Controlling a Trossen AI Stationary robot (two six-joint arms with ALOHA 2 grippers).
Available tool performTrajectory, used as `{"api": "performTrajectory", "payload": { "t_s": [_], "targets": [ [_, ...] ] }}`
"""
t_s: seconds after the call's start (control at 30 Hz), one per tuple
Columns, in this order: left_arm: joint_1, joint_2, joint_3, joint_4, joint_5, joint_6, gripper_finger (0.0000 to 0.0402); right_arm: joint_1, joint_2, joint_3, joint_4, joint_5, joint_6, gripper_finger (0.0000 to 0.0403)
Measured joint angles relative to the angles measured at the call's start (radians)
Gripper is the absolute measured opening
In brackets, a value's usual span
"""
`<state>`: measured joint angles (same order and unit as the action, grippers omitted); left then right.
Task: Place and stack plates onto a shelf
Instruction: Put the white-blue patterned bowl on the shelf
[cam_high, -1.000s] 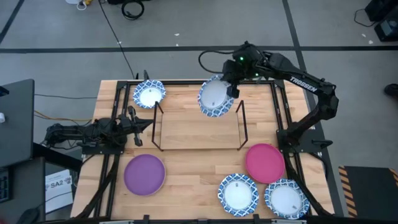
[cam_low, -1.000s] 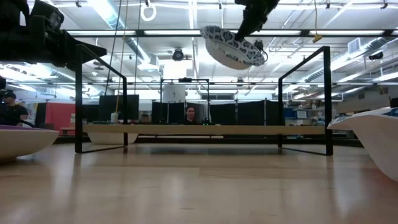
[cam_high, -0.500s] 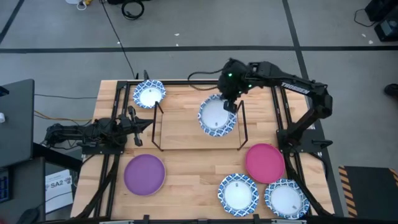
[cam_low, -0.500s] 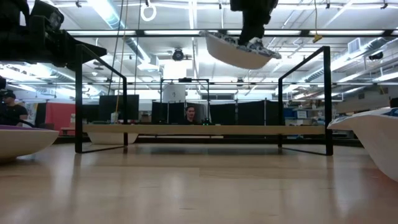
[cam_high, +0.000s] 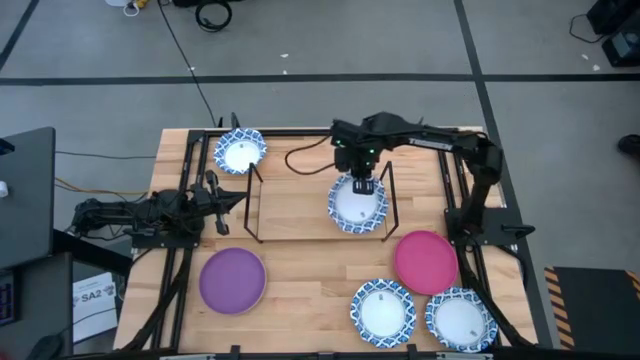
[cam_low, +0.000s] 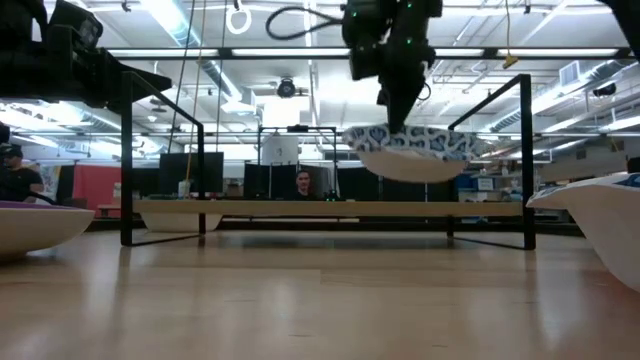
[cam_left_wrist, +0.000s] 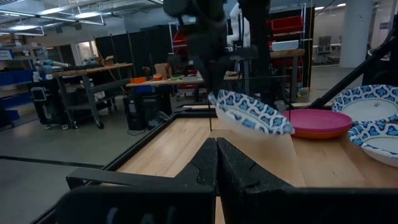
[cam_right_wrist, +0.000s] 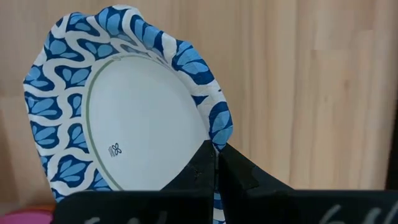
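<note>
My right gripper (cam_high: 363, 184) (cam_low: 396, 118) is shut on a blue-and-white plate (cam_high: 357, 205) (cam_low: 412, 151) (cam_right_wrist: 127, 112) over the right part of the shelf (cam_high: 300, 208), a light board (cam_low: 320, 208) in thin black rods. The plate also shows in the left wrist view (cam_left_wrist: 251, 113). My left gripper (cam_high: 216, 196) (cam_left_wrist: 216, 163) waits shut at the table's left edge. Other plates lie flat on the table: blue-and-white (cam_high: 240, 152), purple (cam_high: 232, 280), magenta (cam_high: 426, 262), and two blue-and-white (cam_high: 381, 310) (cam_high: 460, 320). My right gripper pinches the plate's patterned rim (cam_right_wrist: 219, 134) on its far side between the two fingers (cam_right_wrist: 202, 168). The fingers come from above, pointing down. The plate is lifted clear, close to level, a little above the shelf board.
The shelf's upright black rods (cam_low: 526, 160) (cam_low: 126, 165) stand at both ends of the board. The left and middle of the board are bare. The table's black frame (cam_high: 455, 170) runs along its edges. A person (cam_low: 306, 185) sits in the room beyond.
My right gripper has moved toward the table's near edge and down, carrying the plate from above the shelf's far edge to over the board's right part. The plate has gone from tilted to nearly level and sits lower.
</note>
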<state>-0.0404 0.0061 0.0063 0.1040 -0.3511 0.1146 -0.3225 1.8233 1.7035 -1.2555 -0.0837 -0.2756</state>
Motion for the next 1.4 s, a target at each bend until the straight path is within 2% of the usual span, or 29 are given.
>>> {"api": "performTrajectory", "payload": {
  "t_s": [0.37, 0.7, 1.4],
  "targets": [
    [0.0, 0.0, 0.0, 0.0, 0.0, 0.0, 0.0005, -0.015, 0.108, 0.0, -0.001, 0.008, -0.092, 0.0011],
    [0.0, 0.0, 0.0, 0.0, 0.0, 0.0, 0.0005, -0.04, 0.1, 0.0, -0.01, 0.011, -0.086, 0.0013],
    [0.0, 0.0, 0.0, 0.0, 0.0, 0.0, 0.0005, -0.04, 0.104, 0.0, -0.003, 0.011, -0.086, 0.0059]
  ]
}}
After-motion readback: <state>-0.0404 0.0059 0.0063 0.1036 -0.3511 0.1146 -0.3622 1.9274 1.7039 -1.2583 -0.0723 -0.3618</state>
